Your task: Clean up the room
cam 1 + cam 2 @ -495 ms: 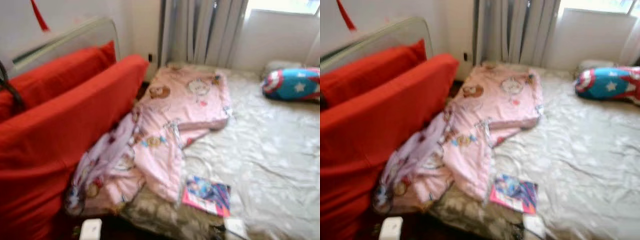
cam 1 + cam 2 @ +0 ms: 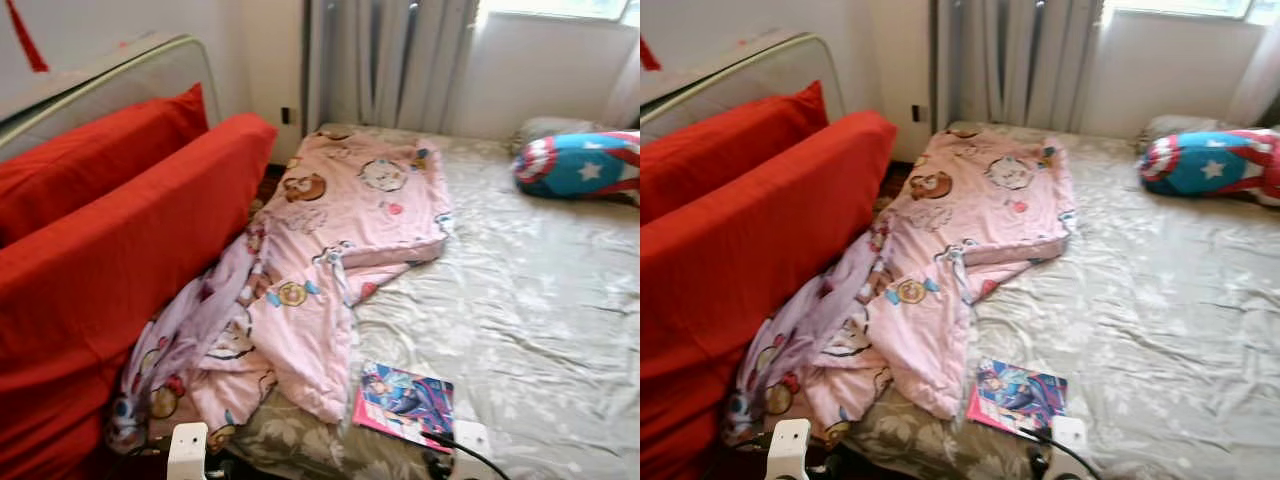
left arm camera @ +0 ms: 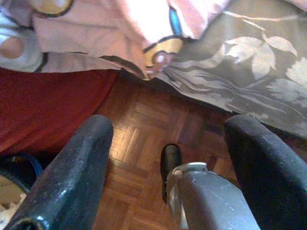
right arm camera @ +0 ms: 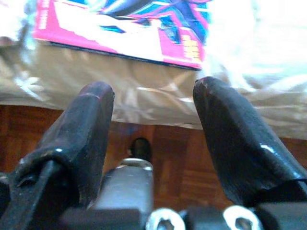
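Observation:
A crumpled pink cartoon-print blanket (image 2: 330, 250) lies across the left part of the bed and spills over its edge toward the floor. A pink and blue magazine (image 2: 404, 403) rests flat near the bed's front edge. My left gripper (image 3: 169, 125) hangs open above the wooden floor, just short of the blanket's hanging corner (image 3: 158, 52). My right gripper (image 4: 153, 88) is open too, low in front of the bed edge, with the magazine (image 4: 129, 24) just beyond its fingertips. Nothing is between either pair of fingers.
Big red cushions (image 2: 120, 240) lean along the left against a bed frame. The grey leaf-print sheet (image 2: 540, 300) covers the mattress. A star-and-shield pillow (image 2: 580, 165) lies at the far right by the window. Curtains (image 2: 390, 60) hang behind. Parquet floor (image 3: 139, 148) runs below the bed.
The camera has shifted a little and the picture is sharper. The blanket, magazine and pillow lie as before.

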You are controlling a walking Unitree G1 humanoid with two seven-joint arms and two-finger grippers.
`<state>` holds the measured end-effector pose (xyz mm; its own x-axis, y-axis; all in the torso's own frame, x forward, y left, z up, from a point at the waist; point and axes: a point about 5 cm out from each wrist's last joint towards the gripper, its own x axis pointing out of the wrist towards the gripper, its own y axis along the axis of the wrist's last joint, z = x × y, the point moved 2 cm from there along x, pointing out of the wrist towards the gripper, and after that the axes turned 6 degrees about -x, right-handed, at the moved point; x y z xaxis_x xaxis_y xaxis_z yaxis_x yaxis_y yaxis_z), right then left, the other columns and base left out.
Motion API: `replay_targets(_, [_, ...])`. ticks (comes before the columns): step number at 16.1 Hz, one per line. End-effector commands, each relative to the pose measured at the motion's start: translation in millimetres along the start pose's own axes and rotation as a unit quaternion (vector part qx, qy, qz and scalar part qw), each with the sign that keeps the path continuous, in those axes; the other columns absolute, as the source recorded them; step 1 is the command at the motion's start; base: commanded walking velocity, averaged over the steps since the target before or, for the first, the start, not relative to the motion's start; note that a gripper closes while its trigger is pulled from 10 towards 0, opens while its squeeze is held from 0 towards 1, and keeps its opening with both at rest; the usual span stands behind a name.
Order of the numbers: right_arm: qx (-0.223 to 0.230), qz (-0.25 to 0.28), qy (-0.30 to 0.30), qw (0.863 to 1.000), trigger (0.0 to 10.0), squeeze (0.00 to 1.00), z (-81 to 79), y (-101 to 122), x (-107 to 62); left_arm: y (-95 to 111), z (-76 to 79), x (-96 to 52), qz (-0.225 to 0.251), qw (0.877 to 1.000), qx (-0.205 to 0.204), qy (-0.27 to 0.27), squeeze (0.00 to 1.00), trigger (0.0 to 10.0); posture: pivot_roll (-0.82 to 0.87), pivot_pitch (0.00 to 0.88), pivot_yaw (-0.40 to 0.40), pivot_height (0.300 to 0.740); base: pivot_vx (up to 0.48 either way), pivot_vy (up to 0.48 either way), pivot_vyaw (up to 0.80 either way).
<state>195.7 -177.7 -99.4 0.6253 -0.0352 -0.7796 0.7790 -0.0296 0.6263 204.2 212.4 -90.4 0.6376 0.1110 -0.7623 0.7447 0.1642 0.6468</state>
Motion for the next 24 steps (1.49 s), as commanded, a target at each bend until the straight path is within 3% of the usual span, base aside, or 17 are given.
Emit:
replay_targets(1, [0.006, -0.001, -0.009, 1.000, 10.0, 0.00, 6.1, -1.1, -0.6, 3.7, 2.0, 1.0, 0.002, 1.000, -0.008, -0.004, 0.00, 10.0, 0.00, 0.000, -0.008, 0.740, 0.000, 0.000, 0.00])
replay_targets(3, [0.020, 0.027, -0.008, 0.999, 10.0, 0.00, 5.8, 16.9, 2.7, 33.6, 20.7, 5.9, 0.051, 0.998, -0.024, -0.037, 0.00, 10.0, 0.01, 0.000, -0.003, 0.740, 0.000, 0.000, 0.00])
replay_targets(8, [0.032, 0.104, 0.002, 0.994, 10.0, 0.00, 6.1, 57.2, 5.5, 64.5, 30.8, 6.8, 0.110, 0.991, -0.041, -0.060, 0.00, 10.0, -0.02, 0.000, 0.036, 0.740, 0.000, 0.000, 0.00])
replay_targets(11, [0.037, 0.147, 0.005, 0.989, 10.0, 0.00, 10.2, 75.2, 4.3, 74.9, 30.6, 5.9, 0.138, 0.987, -0.055, -0.060, 0.00, 10.0, 0.00, 0.000, 0.010, 0.740, 0.000, 0.000, 0.00])
replay_targets(16, [0.020, 0.216, 0.031, 0.976, 10.0, 0.00, 9.1, 105.2, 0.2, 88.7, 17.5, 0.9, 0.198, 0.976, -0.080, -0.049, 0.00, 10.0, 0.02, 0.000, -0.054, 0.740, 0.000, 0.000, 0.00])
replay_targets(18, [0.007, 0.230, 0.034, 0.973, 10.0, 0.00, 11.9, 109.2, -1.5, 94.8, 14.4, -4.9, 0.245, 0.965, -0.083, -0.040, 0.00, 10.0, 0.00, 0.000, -0.072, 0.740, 0.000, 0.000, 0.00])
replay_targets(20, [0.004, 0.267, 0.042, 0.963, 10.0, 0.00, 10.7, 118.6, -5.8, 116.2, 18.4, -14.8, 0.314, 0.945, -0.075, -0.045, 0.00, 10.0, -0.01, 0.000, -0.066, 0.740, 0.000, 0.000, 0.00])
replay_targets(24, [0.007, 0.294, 0.041, 0.955, 10.0, 0.00, 16.2, 117.6, -10.9, 125.7, 30.2, -27.0, 0.363, 0.928, -0.061, -0.055, 0.00, 10.0, -0.01, 0.000, -0.059, 0.740, 0.000, 0.000, 0.00])
